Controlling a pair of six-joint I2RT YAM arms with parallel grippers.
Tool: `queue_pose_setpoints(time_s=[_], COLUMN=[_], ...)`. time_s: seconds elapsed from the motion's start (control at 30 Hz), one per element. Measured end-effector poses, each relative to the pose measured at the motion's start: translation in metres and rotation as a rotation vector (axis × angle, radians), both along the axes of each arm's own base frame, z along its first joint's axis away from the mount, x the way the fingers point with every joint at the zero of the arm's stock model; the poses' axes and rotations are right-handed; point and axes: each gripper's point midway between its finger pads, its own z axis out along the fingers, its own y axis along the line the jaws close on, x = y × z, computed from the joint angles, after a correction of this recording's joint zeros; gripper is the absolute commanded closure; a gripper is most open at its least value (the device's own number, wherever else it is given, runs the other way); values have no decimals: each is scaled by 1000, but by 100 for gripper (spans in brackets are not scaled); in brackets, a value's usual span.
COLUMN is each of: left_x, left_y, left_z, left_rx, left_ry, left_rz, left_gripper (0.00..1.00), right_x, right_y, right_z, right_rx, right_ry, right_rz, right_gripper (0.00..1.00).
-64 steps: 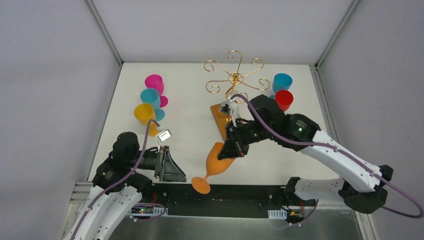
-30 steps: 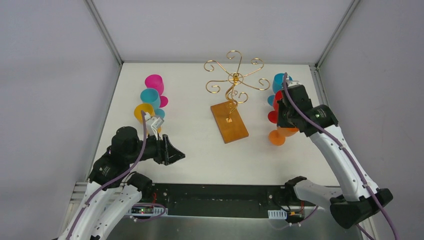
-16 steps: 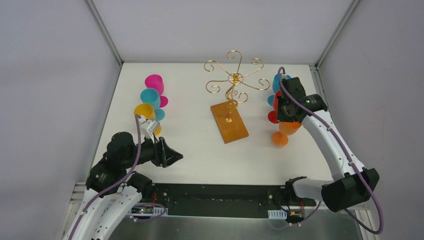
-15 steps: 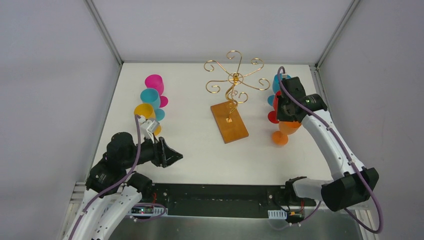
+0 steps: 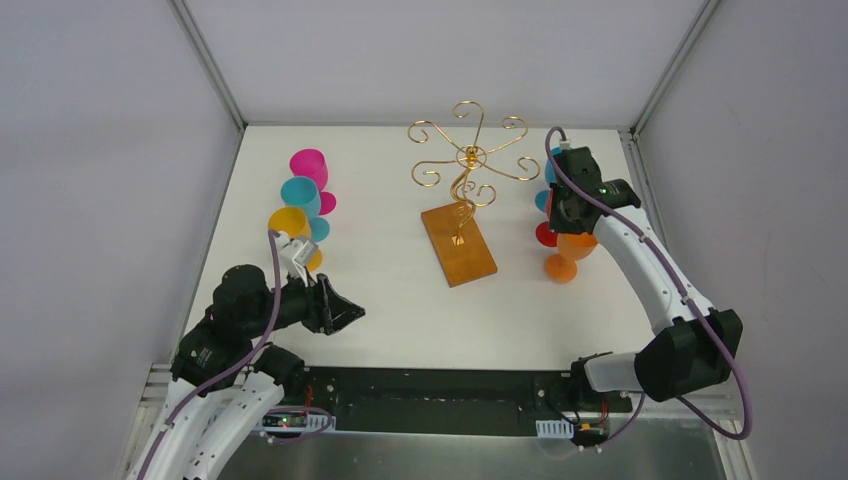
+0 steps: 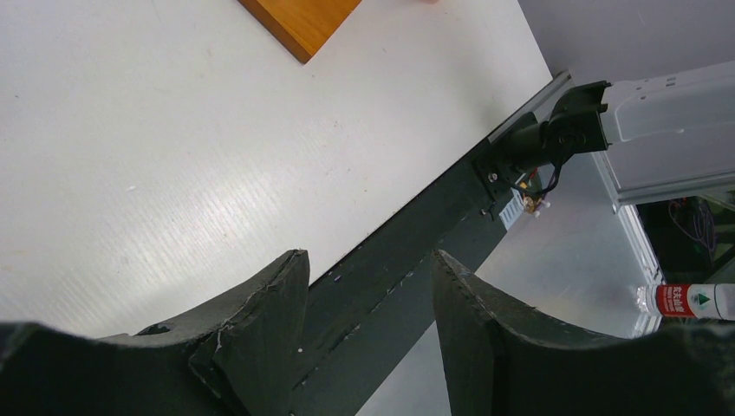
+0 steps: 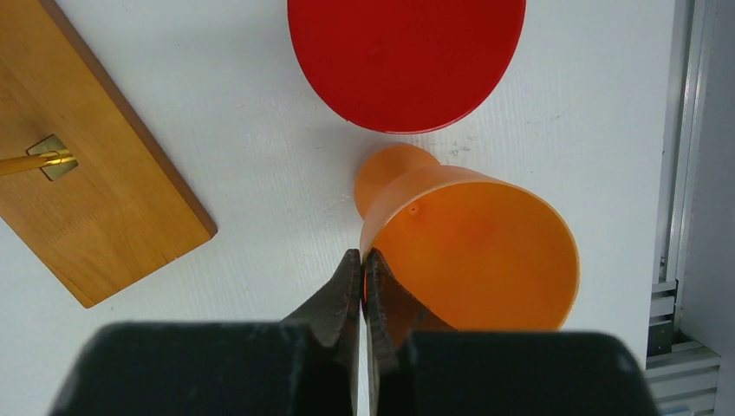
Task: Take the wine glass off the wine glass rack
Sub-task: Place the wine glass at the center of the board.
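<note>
Left claw (image 5: pixel 345 312) hangs half-open and empty over the white bench (image 5: pixel 390 290), left of the gold wire wine glass rack (image 5: pixel 458 245) with its brown wooden base and nearer the arms. Right of the rack, the right claw (image 7: pixel 360 260) is pinched shut on the rim of the orange plastic wine glass (image 7: pixel 472 251), which hangs upright directly beneath it, stem vertical, beside a red plastic glass (image 7: pixel 407 52). Only the right wrist view shows the rim pinch; the overhead view shows the rack's scrolls bare.

wine glass (image 7: pixel 485 251) — orange | wine glass rack (image 5: pixel 458 245) — gold wire, brown base | table (image 5: pixel 380 250) white
</note>
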Motion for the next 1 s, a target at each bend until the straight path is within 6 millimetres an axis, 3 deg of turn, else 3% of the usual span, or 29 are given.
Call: queue_pose_setpoints(time_s=[0.53,0.8,1.0], left_x=[0,0,0], left_y=[0,0,0], left_z=[0,0,0], left_rx=[0,1,1], left_ry=[1,1,1], left_rz=[0,0,0], left_gripper=[45,45,45], right_x=[8,10,9], right_y=[0,1,1], right_z=[-16,-16,-17], right_rx=[2,13,18], right_ry=[17,4,5], right_rz=[-27,-38,-47], right_gripper=[100,83,62])
